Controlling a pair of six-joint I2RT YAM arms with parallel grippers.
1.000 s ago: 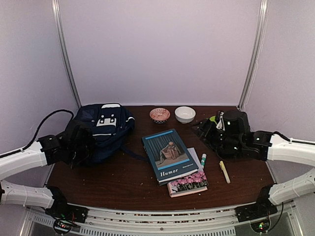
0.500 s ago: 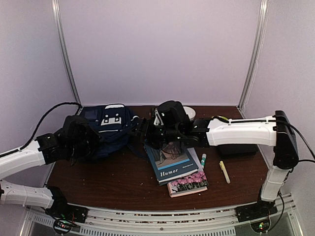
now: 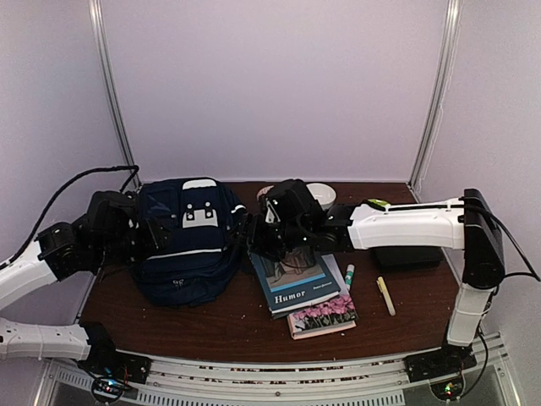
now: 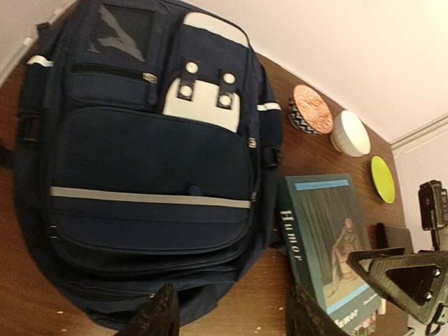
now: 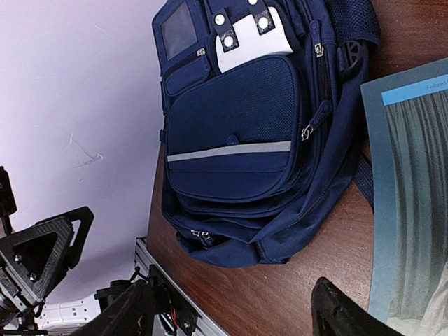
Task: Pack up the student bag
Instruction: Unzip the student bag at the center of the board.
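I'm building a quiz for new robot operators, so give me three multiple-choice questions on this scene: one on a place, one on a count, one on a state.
1. Where does the Humor book lie relative to the student bag?
A) inside it
B) to its right, on a flowered book
C) beneath it

2. How many bowls stand behind the books?
A) one
B) two
C) four

3. How is the bag placed?
A) standing upright
B) folded in half
C) lying flat, front up

Answers:
1 B, its cover overlaps the flowered book beside the bag.
2 B, a patterned bowl and a white bowl.
3 C, its front pocket and stripe face the overhead camera.
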